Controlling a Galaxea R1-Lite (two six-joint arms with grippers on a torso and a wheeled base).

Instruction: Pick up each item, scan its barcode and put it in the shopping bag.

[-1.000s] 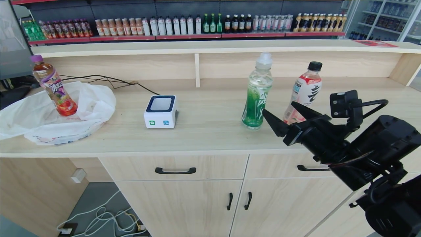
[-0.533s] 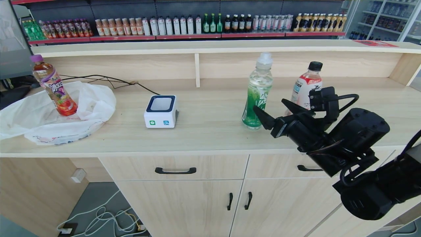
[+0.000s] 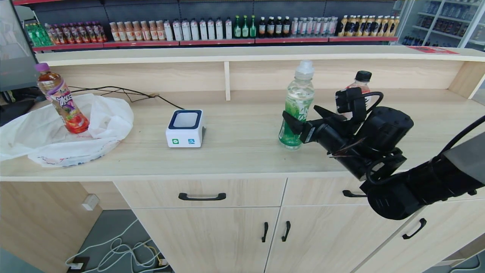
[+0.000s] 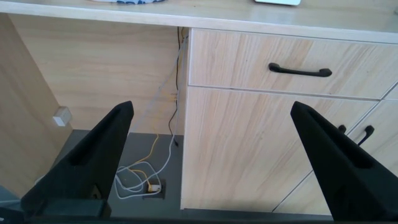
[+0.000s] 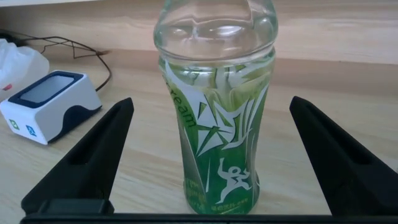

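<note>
while my right gripper (image 3: 300,112) is spread wide with nothing in it, the green bottle (image 3: 299,89) stands upright on the counter (image 3: 235,151) just before its fingertips (image 5: 93,162), in line with the gap. my left gripper (image 4: 211,109) is also wide open and empty, low before the cabinet drawer (image 4: 249,59).

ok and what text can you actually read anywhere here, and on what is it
Nothing can be quoted reliably.
Green bottle: white label lettering wraps away, not legible.
Scanner: two small icons, no words.
Tea bottle and shopping bag: print too small.
Shelf bottles: labels too small.
</note>
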